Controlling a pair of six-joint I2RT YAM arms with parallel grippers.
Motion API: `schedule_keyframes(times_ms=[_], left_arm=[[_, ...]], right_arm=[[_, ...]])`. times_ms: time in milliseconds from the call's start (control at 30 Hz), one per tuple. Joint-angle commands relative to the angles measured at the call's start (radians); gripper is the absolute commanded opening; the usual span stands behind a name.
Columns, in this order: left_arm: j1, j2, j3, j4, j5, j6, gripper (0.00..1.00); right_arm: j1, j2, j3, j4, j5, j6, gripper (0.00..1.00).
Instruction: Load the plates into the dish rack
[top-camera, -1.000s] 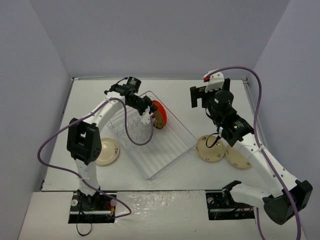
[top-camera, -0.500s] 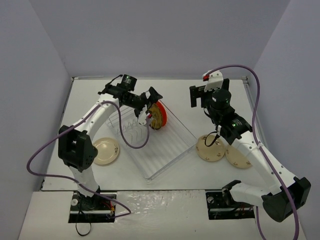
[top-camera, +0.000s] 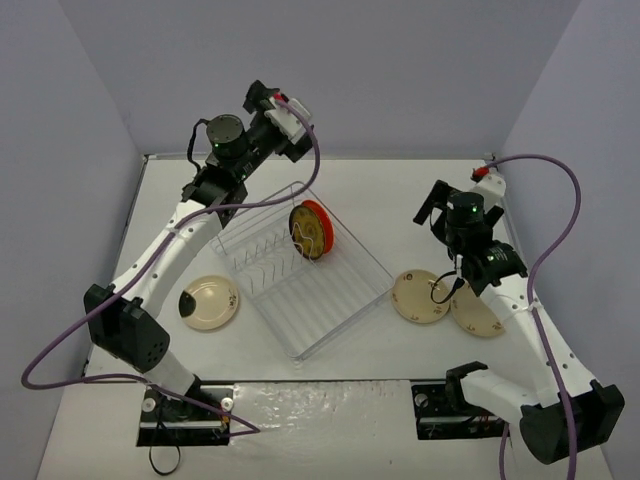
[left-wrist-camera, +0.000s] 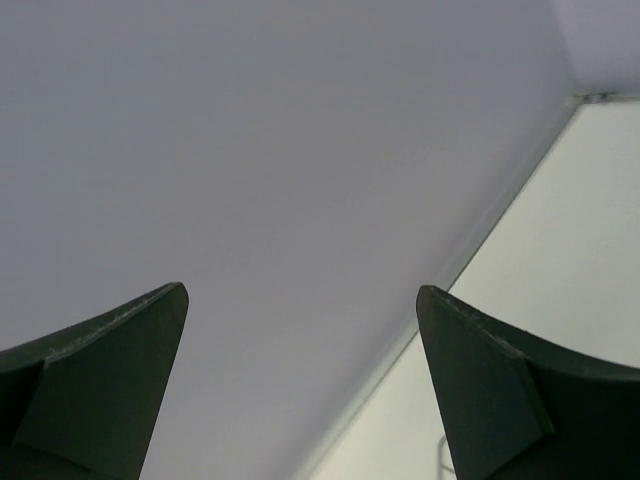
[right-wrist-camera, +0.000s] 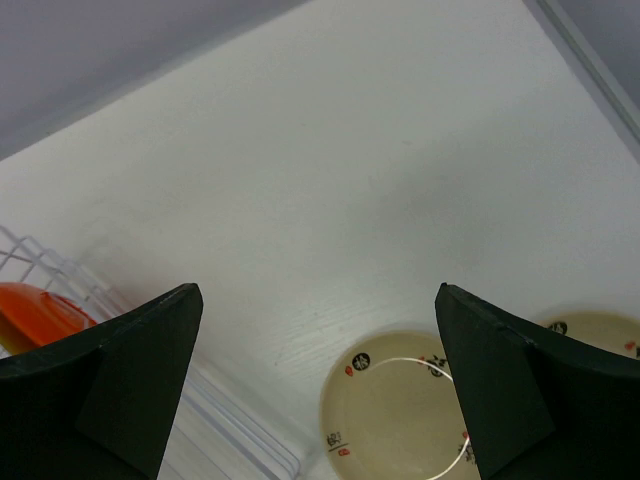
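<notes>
The rectangular white-wire dish rack (top-camera: 325, 312) sits angled in the middle — a mustard-brown patterned plate (top-camera: 308, 234) and plain orange-red plate (top-camera: 324, 214) upright at its far end. One cream round plate (top-camera: 208, 302) lies left, two cream plates (top-camera: 421, 297) right. The left gripper (left-wrist-camera: 300, 292) and right gripper (right-wrist-camera: 318, 290) hang spread, empty.

orange-red plate (top-camera: 322, 210) mostly behind patterned plate (top-camera: 308, 233); far-right plate (right-wrist-camera: 600, 328) edge-cut
</notes>
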Motion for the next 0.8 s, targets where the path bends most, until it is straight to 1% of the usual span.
schedule_keyframes(times_ms=[0,33,67,100,133,200,267,333,367,400,500,633,767], left_arm=[[0.023,0.013,0.152,-0.024,-0.649,-0.596,0.97],[0.037,0.013,0.163,-0.07,-0.743,-0.671,0.97],[0.058,0.005,0.149,-0.093,-0.787,-0.719,0.97],[0.075,-0.005,0.125,-0.111,-0.824,-0.737,0.97],[0.102,-0.023,0.091,-0.14,-0.862,-0.819,0.97],[0.168,-0.077,0.001,-0.199,-0.841,-0.948,0.97],[0.272,-0.125,-0.093,-0.279,-0.751,-1.105,0.97],[0.386,-0.162,-0.183,-0.273,-0.666,-1.234,0.97],[0.426,-0.179,-0.227,-0.266,-0.634,-1.27,0.97],[0.45,-0.195,-0.266,-0.261,-0.612,-1.284,0.97],[0.457,-0.211,-0.311,-0.298,-0.629,-1.276,0.97],[0.459,-0.197,-0.349,-0.316,-0.625,-1.258,0.97],[0.461,-0.174,-0.36,-0.355,-0.645,-1.246,0.97]], right_arm=[[-0.13,0.016,-0.101,-0.085,-0.205,0.243,1.0],[-0.159,0.016,-0.145,-0.083,-0.265,0.285,1.0],[-0.165,0.014,-0.183,-0.089,-0.306,0.33,1.0],[-0.17,0.009,-0.196,-0.098,-0.311,0.36,1.0],[-0.17,0.0,-0.254,-0.113,-0.336,0.399,1.0],[-0.173,-0.042,-0.317,-0.139,-0.353,0.456,1.0],[-0.178,-0.097,-0.355,-0.206,-0.351,0.499,1.0],[-0.178,-0.177,-0.377,-0.262,-0.332,0.554,1.0],[-0.178,-0.215,-0.384,-0.296,-0.318,0.584,1.0],[-0.178,-0.246,-0.389,-0.335,-0.304,0.611,1.0],[-0.179,-0.303,-0.423,-0.425,-0.287,0.665,1.0],[-0.179,-0.332,-0.492,-0.423,-0.308,0.716,1.0],[-0.179,-0.314,-0.533,-0.412,-0.295,0.745,1.0]])
